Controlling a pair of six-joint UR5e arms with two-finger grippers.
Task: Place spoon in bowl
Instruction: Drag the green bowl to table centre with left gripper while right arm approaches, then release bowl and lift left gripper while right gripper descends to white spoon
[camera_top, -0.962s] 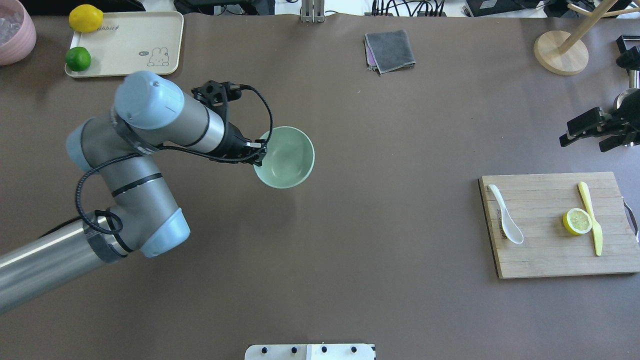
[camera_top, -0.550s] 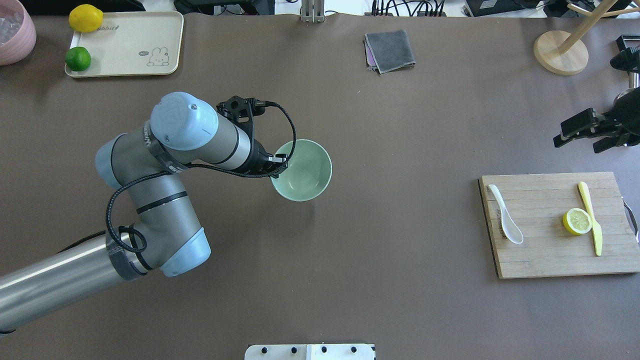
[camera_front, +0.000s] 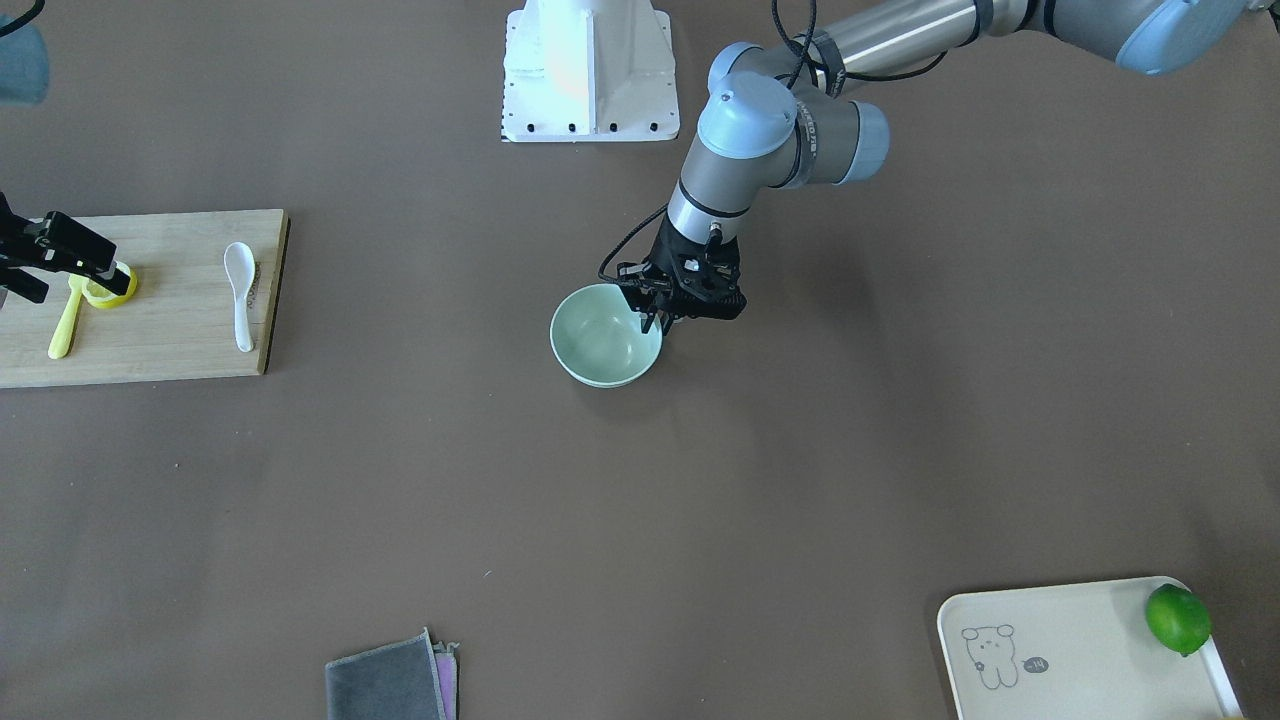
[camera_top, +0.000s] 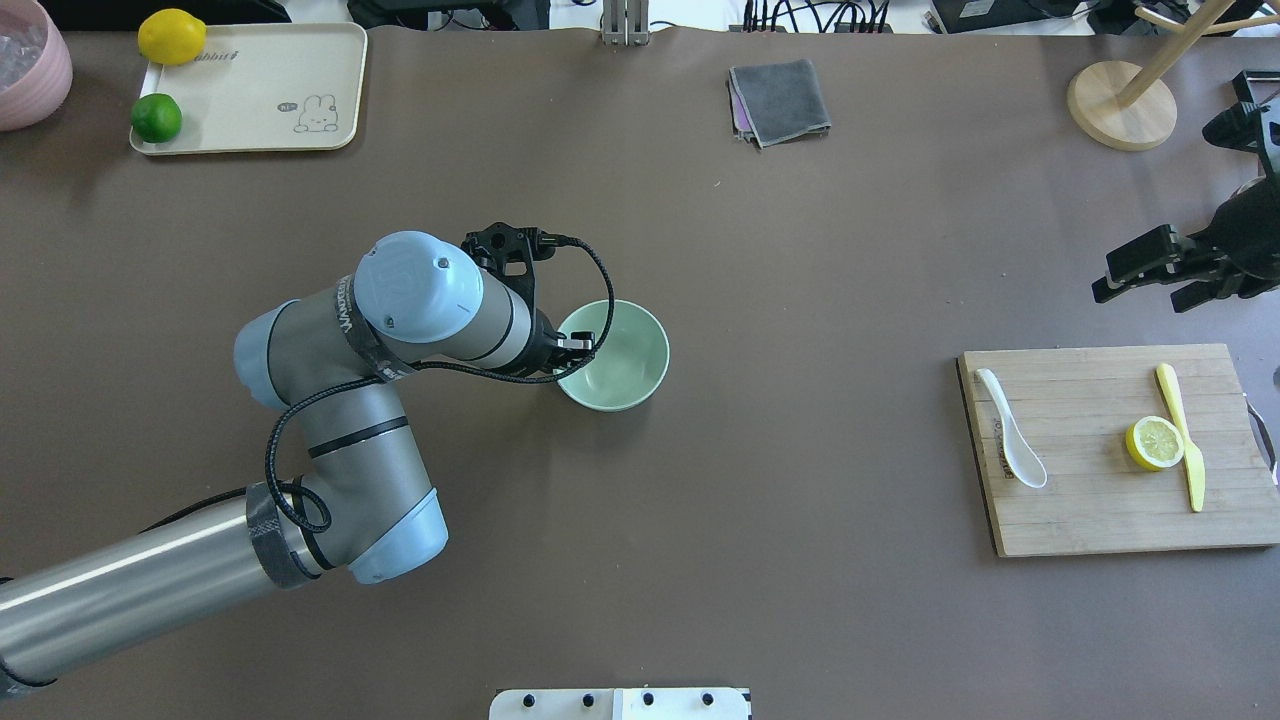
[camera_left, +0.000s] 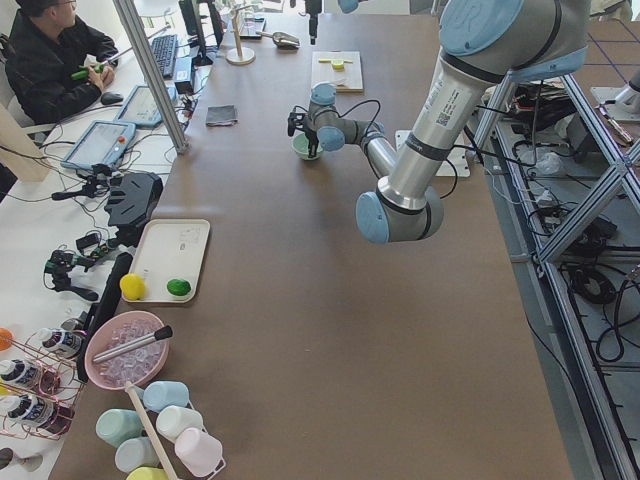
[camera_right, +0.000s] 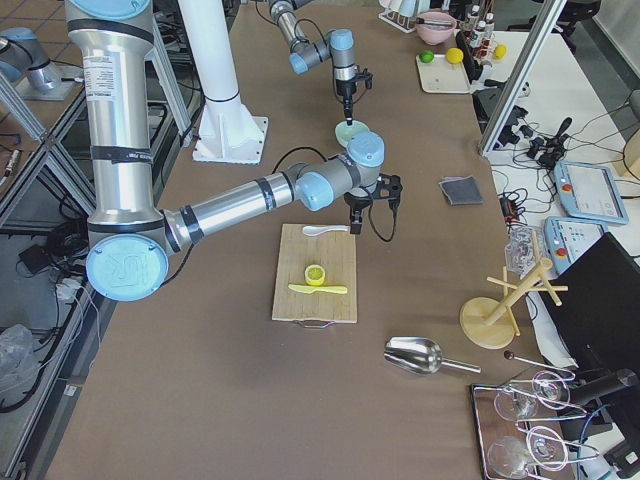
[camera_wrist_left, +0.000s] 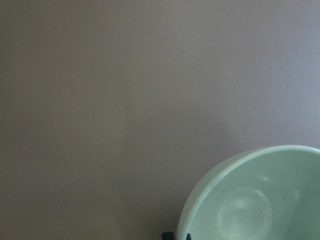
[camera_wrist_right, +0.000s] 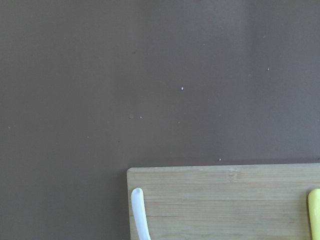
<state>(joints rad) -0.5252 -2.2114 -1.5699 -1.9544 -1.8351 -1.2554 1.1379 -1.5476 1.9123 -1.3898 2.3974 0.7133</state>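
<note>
Overhead exterior: I see the spoon on the cutting board's left edge, long axis near-to-far, scoop toward the robot; left gripper is letting go of the bowl's rim; right gripper hovers spread, empty.

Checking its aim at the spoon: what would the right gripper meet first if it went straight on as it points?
Not the spoon. The right gripper points down, likely at the table or the cutting board; depth is unclear.
</note>
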